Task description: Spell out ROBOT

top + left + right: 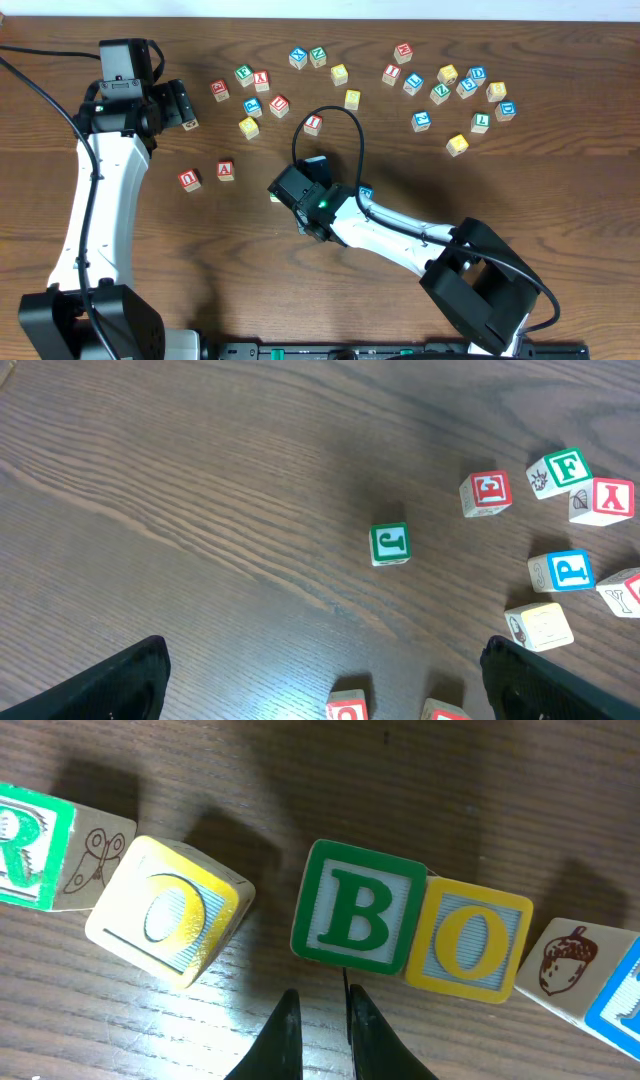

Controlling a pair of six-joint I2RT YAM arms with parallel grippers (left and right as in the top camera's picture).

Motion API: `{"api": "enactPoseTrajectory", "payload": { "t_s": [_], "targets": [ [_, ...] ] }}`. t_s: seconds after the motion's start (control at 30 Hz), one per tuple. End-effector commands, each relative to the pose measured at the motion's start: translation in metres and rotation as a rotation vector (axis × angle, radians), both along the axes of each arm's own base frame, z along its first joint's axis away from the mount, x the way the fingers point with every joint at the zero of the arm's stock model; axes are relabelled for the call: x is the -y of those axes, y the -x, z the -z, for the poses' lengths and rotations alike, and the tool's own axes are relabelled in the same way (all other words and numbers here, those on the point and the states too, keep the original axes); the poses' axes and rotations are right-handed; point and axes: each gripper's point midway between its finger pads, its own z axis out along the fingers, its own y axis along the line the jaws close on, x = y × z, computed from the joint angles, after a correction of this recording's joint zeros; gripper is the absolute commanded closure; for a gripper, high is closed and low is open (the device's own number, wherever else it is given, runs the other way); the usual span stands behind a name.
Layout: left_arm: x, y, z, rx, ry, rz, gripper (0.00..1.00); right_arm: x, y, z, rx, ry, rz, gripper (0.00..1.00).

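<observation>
In the right wrist view the cubes lie in a row. The green R (25, 845) is at the left edge. Beside it a yellow O (165, 915) sits tilted and apart from the green B (357, 908). The second yellow O (468, 942) touches the B. After it comes a cube with an acorn side and a blue letter (600, 982), cut off by the edge. My right gripper (322, 1005) hovers just in front of the B, barely open, with nothing between its fingers. From overhead it (292, 195) covers most of the row. My left gripper (188, 104) is wide open and empty at the far left.
A green J cube (389, 544) lies ahead of the left gripper. Red U (189, 179) and red A (226, 169) sit left of the row, and a red I (313, 124) lies behind it. Loose letter cubes lie scattered across the back (260, 80) and back right (460, 90).
</observation>
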Motion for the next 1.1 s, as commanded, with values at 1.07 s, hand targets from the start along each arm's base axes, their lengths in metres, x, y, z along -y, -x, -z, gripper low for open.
{"api": "enactPoseTrajectory", "payload": {
  "t_s": [1.07],
  "targets": [
    [0.000, -0.008, -0.014, 0.055, 0.001, -0.004, 0.02, -0.034, 0.016, 0.010, 0.004, -0.029, -0.154, 0.99]
  ]
}}
